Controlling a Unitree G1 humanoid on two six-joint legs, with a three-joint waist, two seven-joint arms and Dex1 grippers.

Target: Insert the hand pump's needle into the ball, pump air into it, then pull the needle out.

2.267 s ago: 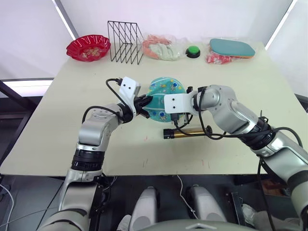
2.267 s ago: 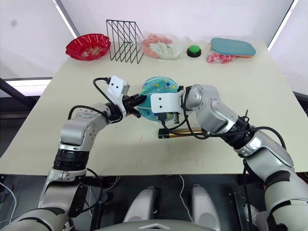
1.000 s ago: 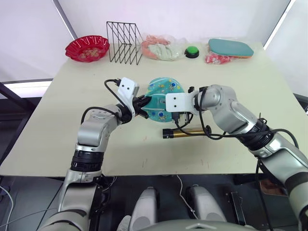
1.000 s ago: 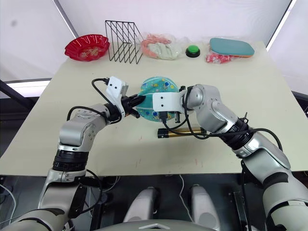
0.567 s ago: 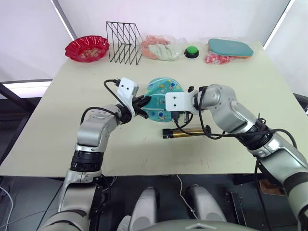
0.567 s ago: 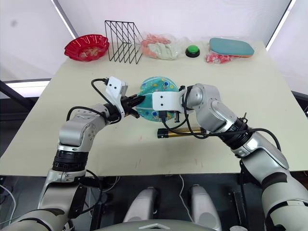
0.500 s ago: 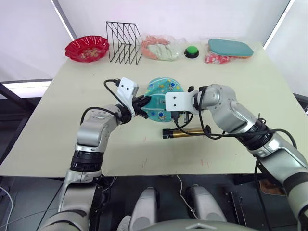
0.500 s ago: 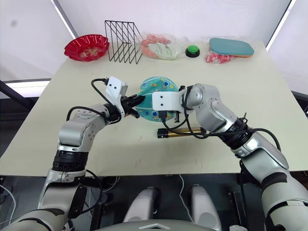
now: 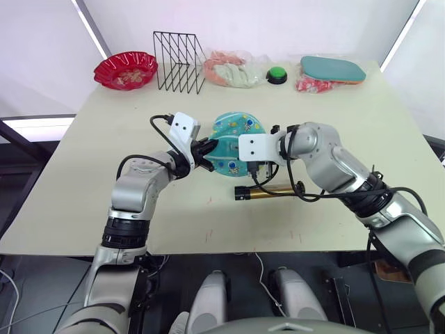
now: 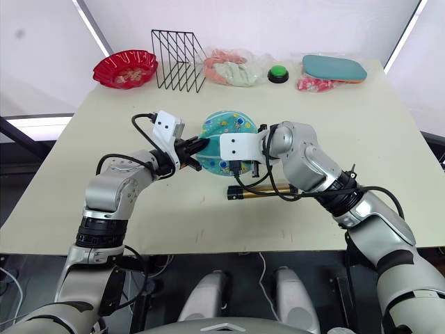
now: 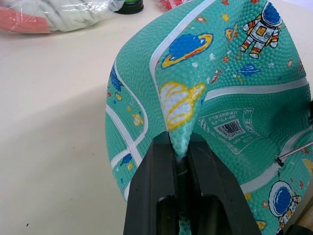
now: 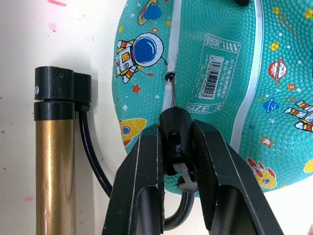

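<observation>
The right gripper pinches the needle, tip at the ball's hole; left gripper pinches the ball's 9 o'clock edge. Next, push straight in

Left arm: elbow bent, forearm reaching forward and inward over the bench. Left claw closed, both fingers pinching a folded ridge of the ball at its left edge, holding it up.

Right arm: extended across the body, forearm pointing left, wrist turned inward. Right claw closed on the black fitting of the needle, needle tip at the ball's valve hole. The two claws sit near one another on opposite sides of the ball.
</observation>
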